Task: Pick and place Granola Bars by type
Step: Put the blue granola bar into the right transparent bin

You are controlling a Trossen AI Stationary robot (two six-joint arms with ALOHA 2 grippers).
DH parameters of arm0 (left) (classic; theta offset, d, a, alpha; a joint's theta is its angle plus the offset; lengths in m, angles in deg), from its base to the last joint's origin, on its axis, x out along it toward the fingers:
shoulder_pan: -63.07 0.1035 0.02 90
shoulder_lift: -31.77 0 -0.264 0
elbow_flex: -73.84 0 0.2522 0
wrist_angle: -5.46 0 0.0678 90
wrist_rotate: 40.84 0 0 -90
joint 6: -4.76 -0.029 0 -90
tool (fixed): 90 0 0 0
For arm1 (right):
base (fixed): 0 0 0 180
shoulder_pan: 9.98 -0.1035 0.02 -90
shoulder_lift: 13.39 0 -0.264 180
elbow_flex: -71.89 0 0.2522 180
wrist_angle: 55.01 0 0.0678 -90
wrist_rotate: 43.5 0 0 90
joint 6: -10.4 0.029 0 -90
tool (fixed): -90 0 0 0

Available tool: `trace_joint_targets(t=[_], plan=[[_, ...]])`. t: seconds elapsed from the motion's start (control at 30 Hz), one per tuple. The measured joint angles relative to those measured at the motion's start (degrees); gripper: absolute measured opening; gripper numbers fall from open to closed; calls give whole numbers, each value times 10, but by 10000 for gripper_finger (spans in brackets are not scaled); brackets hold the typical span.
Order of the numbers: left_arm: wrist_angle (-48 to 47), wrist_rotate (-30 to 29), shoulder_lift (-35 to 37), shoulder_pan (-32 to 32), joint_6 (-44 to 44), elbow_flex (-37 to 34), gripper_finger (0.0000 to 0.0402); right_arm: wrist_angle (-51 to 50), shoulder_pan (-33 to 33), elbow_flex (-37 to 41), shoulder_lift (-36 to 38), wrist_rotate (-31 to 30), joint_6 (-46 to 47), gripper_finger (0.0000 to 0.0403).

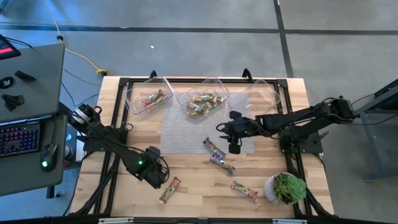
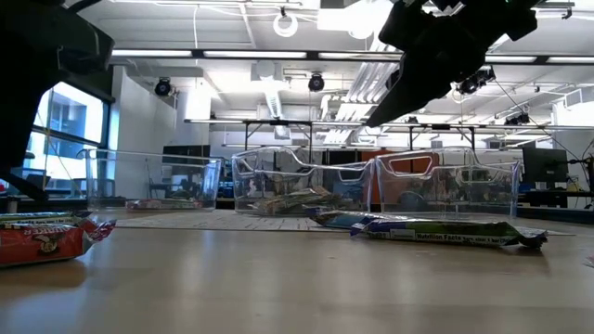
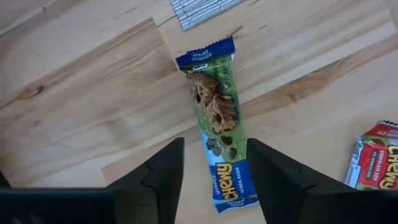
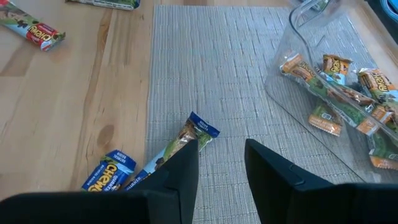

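The left gripper (image 3: 211, 180) hangs over bare wood with its fingers spread apart, holding nothing. Between the two fingers (image 3: 163, 180) lies a green-and-blue Chewy bar (image 3: 217, 124), flat on the table; whether either finger touches its wrapper cannot be told. Just off to one side, a red Chewy bar (image 3: 376, 158) is cut off at the picture's edge. In the high view the gripper's body hides the green bar, and only the red bar (image 1: 169, 190) shows beside it.

The right gripper (image 4: 221, 168) is also open and empty, hovering over the grey woven mat (image 4: 230, 74). A blue-ended bar (image 4: 186, 138) lies partly under one finger, and a second bar (image 4: 107, 171) lies close behind it on the wood. Ahead of the gripper a clear tub (image 4: 298, 56) holds a heap of green-tan bars (image 4: 339, 93); its far side runs out of view.
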Motion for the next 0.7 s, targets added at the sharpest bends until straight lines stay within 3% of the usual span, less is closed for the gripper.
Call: trace_joint_targets(t=[0.33, 0.57, 0.7], plan=[[6, -15, -42, 0, 3, 0, 261, 0, 0, 0, 0, 0, -1, 114], [72, -7, -108, 0, 7, 1, 272, 5, 0, 0, 0, 0, -8, 114], [69, -3, -121, 0, 59, 3, 272, 11, 0, 0, 0, 0, -10, 114]])
